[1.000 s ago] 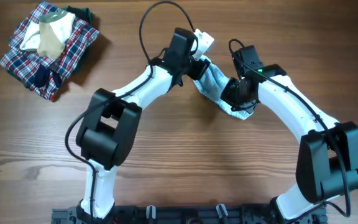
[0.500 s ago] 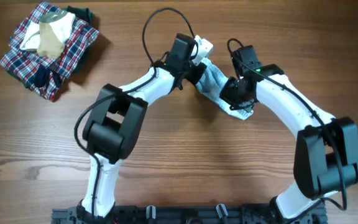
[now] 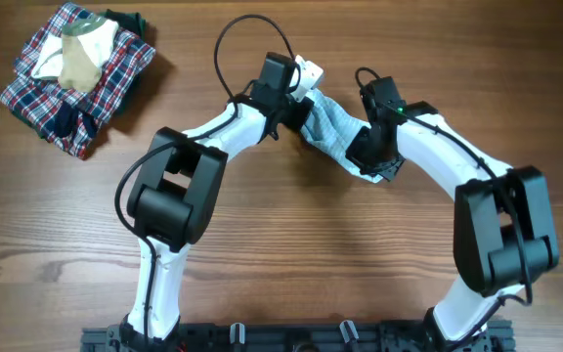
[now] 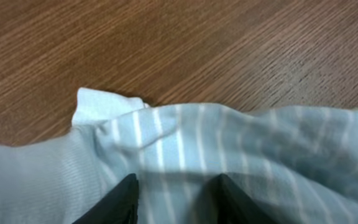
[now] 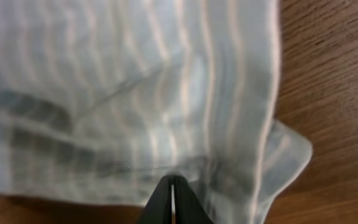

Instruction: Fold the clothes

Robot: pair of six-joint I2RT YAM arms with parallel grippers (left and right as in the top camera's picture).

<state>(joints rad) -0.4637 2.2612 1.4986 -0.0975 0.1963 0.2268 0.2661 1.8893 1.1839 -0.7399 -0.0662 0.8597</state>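
My left gripper (image 4: 176, 190) has narrowed around the garment (image 3: 332, 125), though I cannot tell if it grips; the right gripper (image 5: 171, 194) stays pinched on its edge, stretching it for folding.

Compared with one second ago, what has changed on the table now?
The left gripper and the right gripper moved lower, carrying the striped garment along. The right one stays shut on it. The plaid pile did not move.
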